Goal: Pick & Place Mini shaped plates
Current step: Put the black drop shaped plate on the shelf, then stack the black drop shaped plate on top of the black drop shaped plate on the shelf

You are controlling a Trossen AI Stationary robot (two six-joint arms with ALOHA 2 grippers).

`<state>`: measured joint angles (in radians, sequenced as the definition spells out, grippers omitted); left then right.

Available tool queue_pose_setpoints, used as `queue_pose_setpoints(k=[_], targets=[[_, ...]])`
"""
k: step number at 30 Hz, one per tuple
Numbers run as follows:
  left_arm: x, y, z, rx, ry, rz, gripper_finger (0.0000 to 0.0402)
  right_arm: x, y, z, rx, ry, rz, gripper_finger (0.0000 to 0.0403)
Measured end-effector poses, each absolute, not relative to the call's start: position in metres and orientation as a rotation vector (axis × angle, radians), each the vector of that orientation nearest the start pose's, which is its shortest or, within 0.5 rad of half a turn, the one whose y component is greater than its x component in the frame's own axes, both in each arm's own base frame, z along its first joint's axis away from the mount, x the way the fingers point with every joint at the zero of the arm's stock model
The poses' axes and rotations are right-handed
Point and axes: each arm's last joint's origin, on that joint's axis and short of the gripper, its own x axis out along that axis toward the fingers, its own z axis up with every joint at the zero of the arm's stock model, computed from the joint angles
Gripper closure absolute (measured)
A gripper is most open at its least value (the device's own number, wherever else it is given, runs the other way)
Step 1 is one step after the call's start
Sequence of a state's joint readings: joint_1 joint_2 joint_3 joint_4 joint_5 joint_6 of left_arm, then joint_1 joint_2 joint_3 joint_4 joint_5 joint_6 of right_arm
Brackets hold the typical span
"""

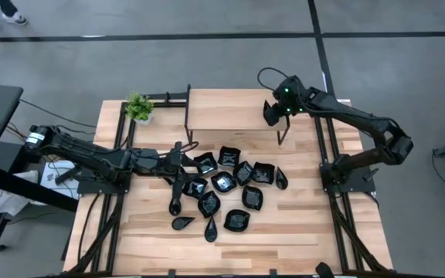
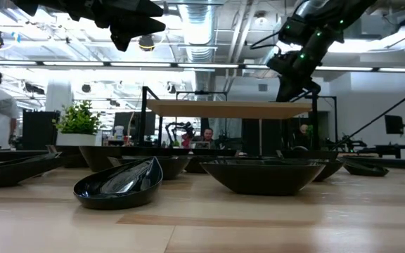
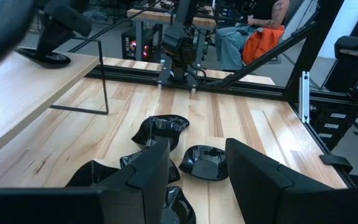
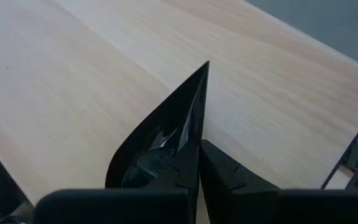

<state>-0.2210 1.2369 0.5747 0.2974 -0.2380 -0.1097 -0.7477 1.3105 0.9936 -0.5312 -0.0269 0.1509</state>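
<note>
mini shaped plates (image 1: 224,182), small glossy black dishes, clustered near the middle of the wooden table (image 1: 284,232), some touching or overlapping: squarish, flower-edged and teardrop forms, with several slim leaf shapes lying at the near edge of the cluster. seen level from the low view as shallow dark bowls with bright reflections. one pointed black plate (image 4: 166,140) pinched at its rim between the clenched fingers of the right gripper (image 1: 271,113), held tilted just over the raised wooden shelf (image 1: 230,110) at the table's far side; in the left wrist view seen as a dark dish at the shelf's end. left gripper (image 1: 178,171) above the left part of the cluster, fingers (image 3: 148,171) spread apart and gripping nothing, several plates visible below and beyond them. pale wood planking, dark metal rails along the table's sides, thin black legs under the shelf. small green potted plant (image 1: 138,107) at the far left corner. grey floor around the table; beyond it, a workshop with ceiling lights, pipes, monitors, and seated people, one in an orange garment (image 3: 263,42).
</note>
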Motion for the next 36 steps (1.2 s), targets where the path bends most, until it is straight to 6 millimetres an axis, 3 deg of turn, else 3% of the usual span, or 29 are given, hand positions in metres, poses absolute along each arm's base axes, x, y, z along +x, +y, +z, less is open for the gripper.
queue_pose_setpoints(k=[11,20,25,32,36], targets=[[0.249,-0.049,0.215,-0.025,0.354,0.036,0.0243,0.196,-0.181,0.268,0.459,0.744,-0.743,0.0393],[0.249,-0.049,0.215,-0.025,0.354,0.036,0.0243,0.193,-0.179,0.273,0.446,0.725,-0.746,0.0334],[0.249,-0.049,0.215,-0.025,0.355,0.037,0.0243,0.191,-0.176,0.279,0.438,0.705,-0.746,0.0326],[0.249,-0.049,0.215,-0.025,0.355,0.036,0.0243,0.181,-0.168,0.308,0.386,0.637,-0.762,0.0328],[0.249,-0.049,0.215,-0.027,0.354,0.037,0.0243,0.167,-0.152,0.330,0.358,0.548,-0.756,0.0328]])
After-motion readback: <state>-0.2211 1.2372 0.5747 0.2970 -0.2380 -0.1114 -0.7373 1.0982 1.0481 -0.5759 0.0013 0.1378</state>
